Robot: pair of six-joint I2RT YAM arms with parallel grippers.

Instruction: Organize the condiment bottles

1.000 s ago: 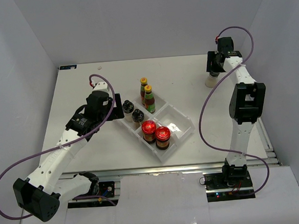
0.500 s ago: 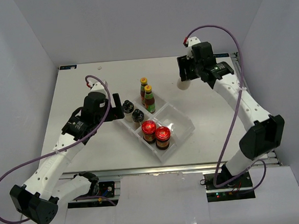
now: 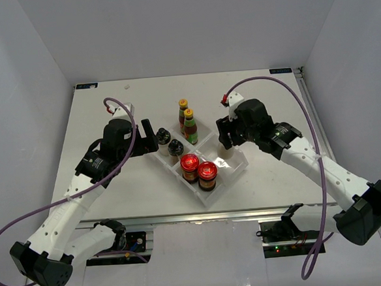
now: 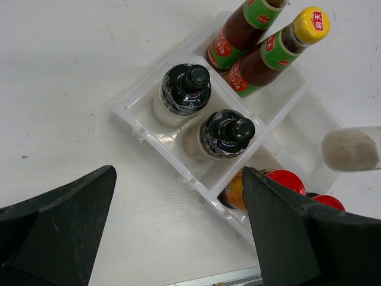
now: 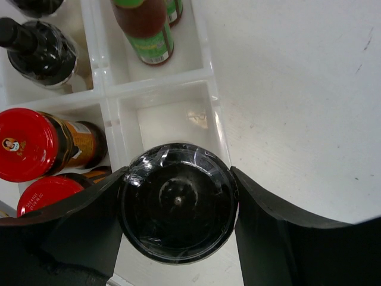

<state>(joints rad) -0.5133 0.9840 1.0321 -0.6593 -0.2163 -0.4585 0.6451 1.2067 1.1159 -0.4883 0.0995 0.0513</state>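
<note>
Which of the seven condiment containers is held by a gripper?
The shaker of pale grains, clamped in the right gripper over the tray's one empty compartment. The other six stand in pairs inside the tray, untouched.

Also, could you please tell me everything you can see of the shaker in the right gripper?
The shaker is a small, round, clear container of pale granules with a glossy dark lid. It is upright, gripped on both sides by the right gripper's black fingers, over the tray's one empty compartment, next to the red-lidded jars. Its base is clear of the tray floor.
</note>
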